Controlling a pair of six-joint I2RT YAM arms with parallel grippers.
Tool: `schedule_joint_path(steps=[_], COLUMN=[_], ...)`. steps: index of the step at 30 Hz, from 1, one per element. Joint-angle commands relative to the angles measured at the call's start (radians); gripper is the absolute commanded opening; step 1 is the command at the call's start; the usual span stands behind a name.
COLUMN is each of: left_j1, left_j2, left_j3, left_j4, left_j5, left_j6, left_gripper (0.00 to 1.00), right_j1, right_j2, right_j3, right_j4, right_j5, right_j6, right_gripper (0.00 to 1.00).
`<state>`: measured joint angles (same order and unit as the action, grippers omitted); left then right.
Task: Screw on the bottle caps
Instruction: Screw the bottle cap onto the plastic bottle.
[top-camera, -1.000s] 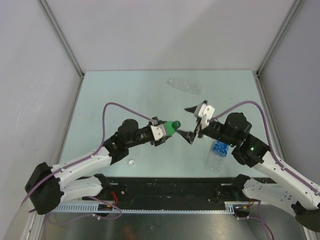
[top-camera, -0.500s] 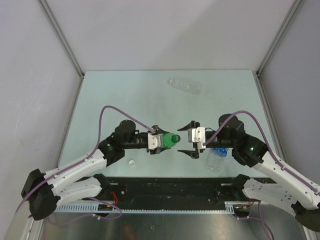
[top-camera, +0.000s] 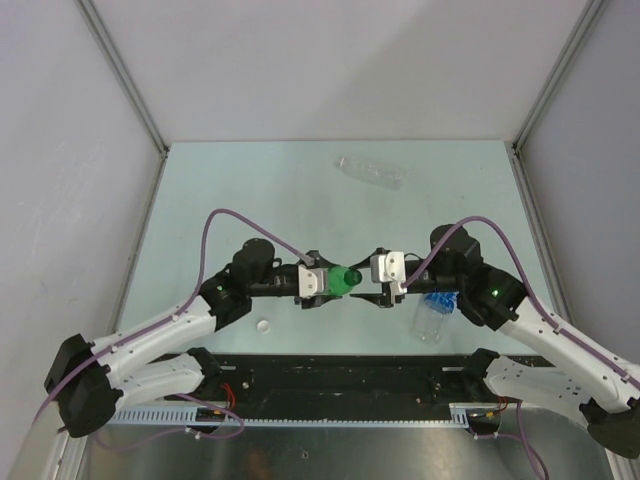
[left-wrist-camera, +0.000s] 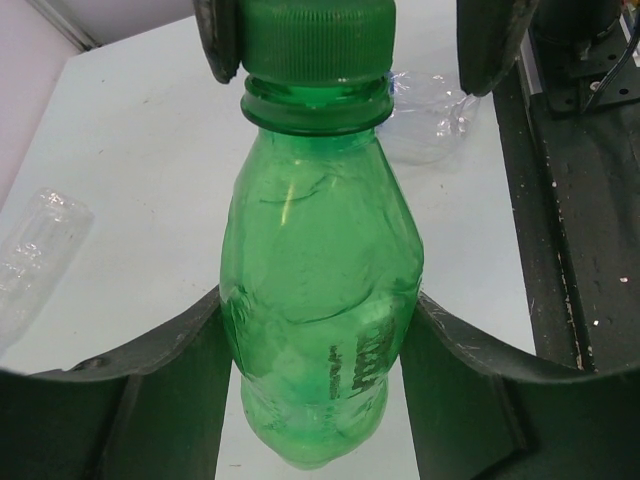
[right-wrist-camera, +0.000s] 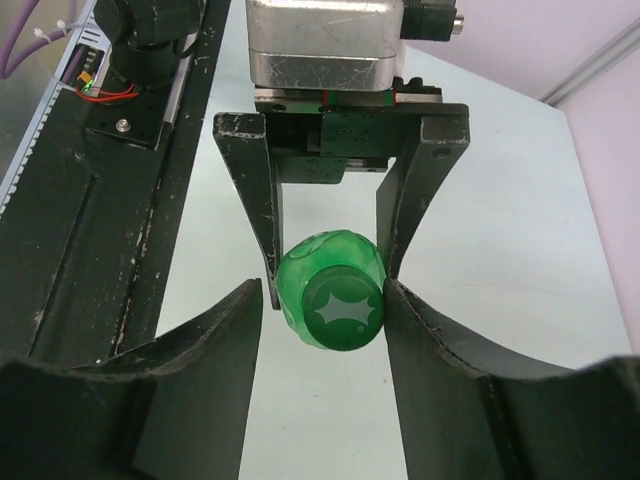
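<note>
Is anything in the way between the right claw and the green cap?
Nothing visible. The right gripper has a finger on each side of the cap, which sits on the bottle in the left gripper.

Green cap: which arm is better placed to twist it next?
Right. The right gripper has a finger on each side of the green cap, while the left gripper grips the green bottle.
</note>
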<state>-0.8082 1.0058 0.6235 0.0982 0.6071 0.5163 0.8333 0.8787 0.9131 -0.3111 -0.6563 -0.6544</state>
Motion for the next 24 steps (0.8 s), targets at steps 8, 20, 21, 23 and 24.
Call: schedule_joint_path(steps=[8,20,21,23,24], left_j1=[0.006,-0.005,-0.010,-0.019,-0.025], left_j2=[0.005,0.022,0.044,0.094,0.119], left_j3=[0.047,0.043,0.042,0.045,0.045], left_j4=[0.007,0.299,0.330,0.378,0.394], left_j5=[0.010,-0.482,-0.538,-0.633,-0.664], left_j6=[0.014,-0.128,-0.124,-0.110,-0.102], left_gripper=[0.00,0.00,0.00,0.00,0.00], right_j1=[0.006,0.007,0.012,0.036,0.052], right_j2=[0.015,0.218,0.248,0.301,0.322], right_j3=[0.012,0.002,-0.008,-0.028,-0.032], right_j4=[0.034,0.322,0.332,0.361,0.376], right_j5=[0.001,0.757,0.855,1.005,1.060], right_j6=[0.076,0.905,1.043,1.261,1.338], right_gripper=[0.25,0.01,0.01,0.00,0.00])
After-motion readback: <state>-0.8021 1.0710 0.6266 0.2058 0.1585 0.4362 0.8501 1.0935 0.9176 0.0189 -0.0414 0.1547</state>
